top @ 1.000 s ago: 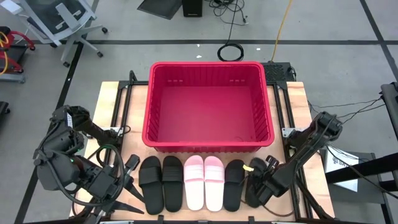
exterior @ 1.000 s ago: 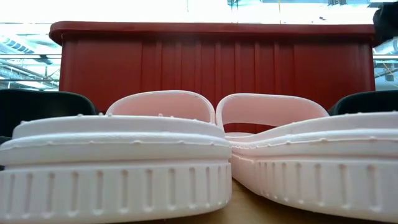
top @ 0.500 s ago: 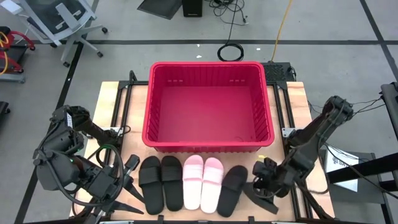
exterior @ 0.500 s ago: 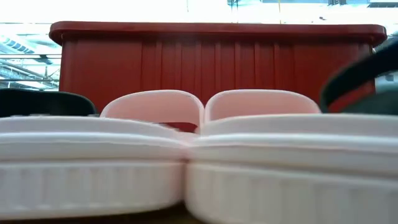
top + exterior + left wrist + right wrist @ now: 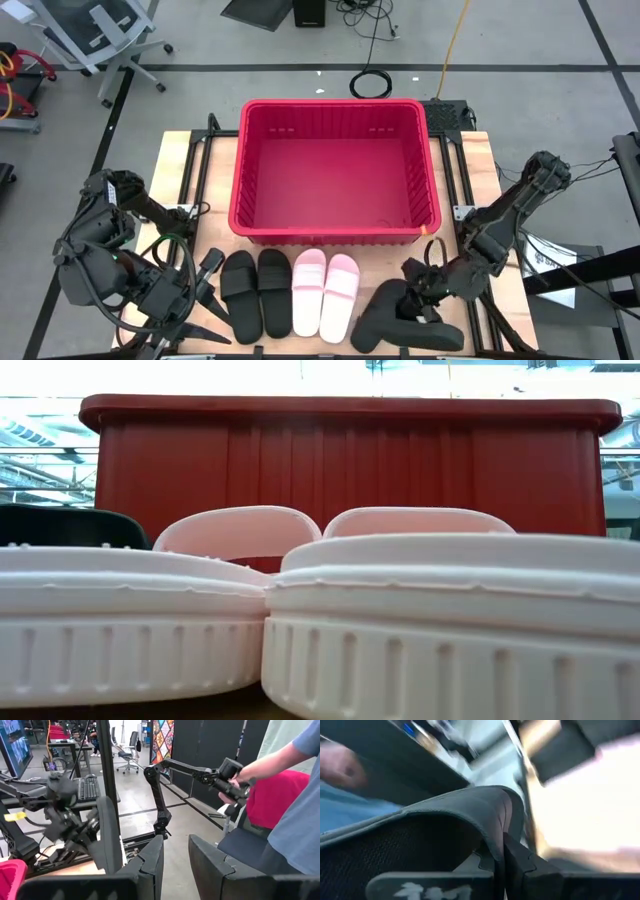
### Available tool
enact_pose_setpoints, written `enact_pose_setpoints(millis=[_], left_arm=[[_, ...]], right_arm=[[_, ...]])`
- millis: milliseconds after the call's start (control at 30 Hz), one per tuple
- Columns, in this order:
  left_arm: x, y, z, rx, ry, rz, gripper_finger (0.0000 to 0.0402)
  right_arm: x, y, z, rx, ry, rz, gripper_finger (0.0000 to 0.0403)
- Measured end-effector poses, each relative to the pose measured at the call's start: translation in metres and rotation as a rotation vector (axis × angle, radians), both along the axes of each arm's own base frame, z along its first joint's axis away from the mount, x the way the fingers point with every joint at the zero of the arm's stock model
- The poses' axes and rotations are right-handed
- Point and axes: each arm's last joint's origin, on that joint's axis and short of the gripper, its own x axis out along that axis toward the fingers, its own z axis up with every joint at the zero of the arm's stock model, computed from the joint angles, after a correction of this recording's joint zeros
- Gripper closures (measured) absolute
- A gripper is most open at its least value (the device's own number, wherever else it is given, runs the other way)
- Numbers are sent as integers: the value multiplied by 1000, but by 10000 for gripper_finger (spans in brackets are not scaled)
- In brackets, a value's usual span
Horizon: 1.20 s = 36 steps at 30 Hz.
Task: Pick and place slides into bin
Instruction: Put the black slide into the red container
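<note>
Right gripper (image 5: pixel 428 300) was clamped tight on the strap of a black slide (image 5: pixel 385 312), up in the air over the near right part of the table (image 5: pixel 180 160). From above, that slide hung crosswise under the gripper, with a second black slide (image 5: pixel 438 334) lying skewed on the table, partly hidden behind it. In the right wrist view the strap (image 5: pixel 470 807) arched right over the closed fingers (image 5: pixel 520 865), so the hold was plain enough.

Four more slides sat in a neat row along the near edge: two black ones (image 5: pixel 255 292) on the left, then the pink pair (image 5: pixel 325 292), side by side and touching. From table height the pink soles (image 5: pixel 300 620) filled the whole view, with the red wall of the bin (image 5: pixel 350 460) rising behind them.

That bin (image 5: pixel 334 108) stood in the middle of the table, just beyond the row, and I saw no slide in it.

Left gripper (image 5: pixel 205 290) waited at the near left corner, beside the row and touching nothing; its fingers (image 5: pixel 150 865) stood a narrow gap apart. Past them, in the room, a person in a blue sleeve (image 5: pixel 295 755) held the handle of another arm (image 5: pixel 190 770).
</note>
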Motion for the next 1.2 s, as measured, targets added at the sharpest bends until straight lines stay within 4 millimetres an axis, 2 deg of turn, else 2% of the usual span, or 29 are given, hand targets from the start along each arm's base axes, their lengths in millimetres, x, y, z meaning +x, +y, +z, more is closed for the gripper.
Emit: enact_pose_setpoints(millis=[267, 467, 633, 867, 1200], left_arm=[[0, 0, 1, -7, -7, -1, 314], [0, 0, 6, -46, -37, -1, 314], [0, 0, 11, -52, -86, -4, 314], [-2, 3, 14, -32, -116, -7, 314], [-3, 4, 14, 15, -144, -12, 314]], right_arm=[[19, -14, 45, 3, -521, -58, 402], [18, -28, 76, -96, -912, -161, 402], [14, -41, 94, -203, -1178, -249, 402], [16, -62, 115, -362, -1376, -351, 401], [32, -87, 178, -584, -1504, -506, 400]])
